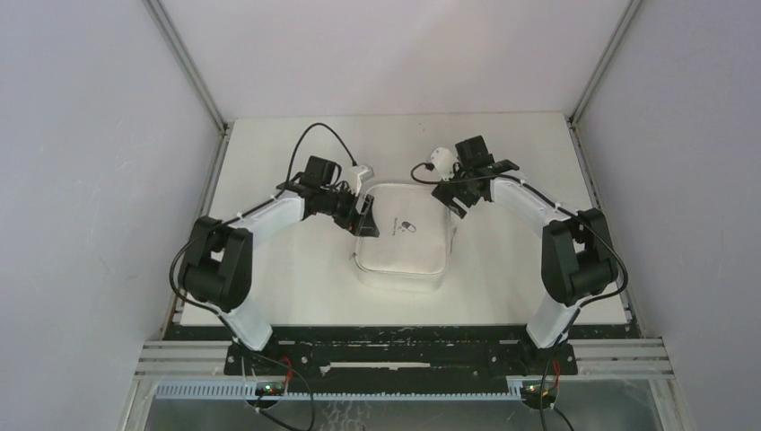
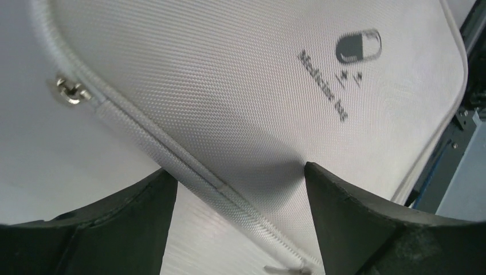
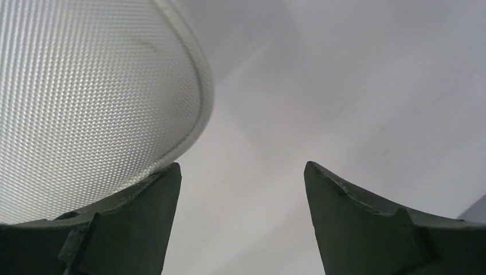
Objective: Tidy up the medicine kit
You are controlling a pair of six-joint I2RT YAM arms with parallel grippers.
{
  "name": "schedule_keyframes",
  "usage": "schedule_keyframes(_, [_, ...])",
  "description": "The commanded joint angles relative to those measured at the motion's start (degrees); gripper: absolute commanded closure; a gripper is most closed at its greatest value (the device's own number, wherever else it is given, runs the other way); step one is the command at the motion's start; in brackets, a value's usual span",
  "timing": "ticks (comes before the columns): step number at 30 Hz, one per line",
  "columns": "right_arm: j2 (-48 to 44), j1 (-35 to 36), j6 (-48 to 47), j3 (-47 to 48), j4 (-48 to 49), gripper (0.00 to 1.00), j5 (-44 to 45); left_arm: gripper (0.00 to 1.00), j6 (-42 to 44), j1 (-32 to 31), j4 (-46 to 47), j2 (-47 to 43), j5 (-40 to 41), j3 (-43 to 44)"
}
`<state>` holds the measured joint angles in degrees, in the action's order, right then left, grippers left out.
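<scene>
The medicine kit (image 1: 404, 242) lies flat in the middle of the table, a white soft case with its lid down and a pill logo (image 2: 358, 46) on top. My left gripper (image 1: 366, 220) is open at the middle of the kit's left edge. In the left wrist view it (image 2: 239, 183) straddles the zip edge of the kit (image 2: 229, 86), with a metal zip pull (image 2: 69, 90) further along. My right gripper (image 1: 453, 199) is open and empty at the far right corner. In the right wrist view it (image 3: 242, 172) is over bare table, its left finger beside the kit's rounded corner (image 3: 86, 103).
The white table (image 1: 296, 269) is walled by grey panels on the left, right and back. A black rail (image 1: 404, 337) runs along the near edge by the arm bases. No bottles or packets show.
</scene>
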<state>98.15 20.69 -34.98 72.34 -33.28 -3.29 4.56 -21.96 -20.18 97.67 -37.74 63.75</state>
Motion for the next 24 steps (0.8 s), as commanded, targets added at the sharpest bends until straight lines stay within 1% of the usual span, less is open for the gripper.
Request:
schedule_keyframes(1, [-1.31,0.39,5.21,3.89,8.46,0.22,2.42,0.15,4.74,-3.48,-1.57,-4.3,-8.21,-3.65])
schedule_keyframes(4, [-3.36,-1.55,6.27,3.31,6.38,0.22,3.3,0.14,7.78,-6.37,-2.62,-5.32,-9.6,-4.3])
schedule_keyframes(8, [-8.23,-4.55,7.0,1.18,3.76,0.22,4.22,0.12,10.93,-13.0,-3.11,-5.38,-9.64,-3.09])
schedule_keyframes(13, [-17.32,-8.21,6.77,-5.69,-0.74,0.22,5.46,0.08,14.64,-20.28,-4.01,-5.23,-9.25,-0.88])
schedule_keyframes(17, [-26.46,-12.91,5.2,-10.5,-6.61,0.22,3.44,0.01,21.56,-24.87,-6.13,-8.17,-6.9,-1.16])
schedule_keyframes(19, [-31.17,-15.4,2.46,-13.15,-10.27,0.22,-0.13,0.0,24.26,-25.15,-6.25,-10.67,-5.65,-2.06])
schedule_keyframes(21, [-36.51,-17.51,-2.37,-16.27,-13.78,0.2,-5.39,0.0,25.2,-25.03,-5.28,-13.59,-2.42,-3.36])
schedule_keyframes(22, [-39.12,-18.0,-5.47,-18.36,-17.43,0.19,-7.87,0.0,25.19,-24.92,-3.99,-14.94,0.11,-3.96])
schedule_keyframes(24, [-44.02,-18.3,-9.94,-21.39,-20.24,0.18,-9.4,0.0,24.79,-24.53,-2.34,-16.87,2.75,-4.57])
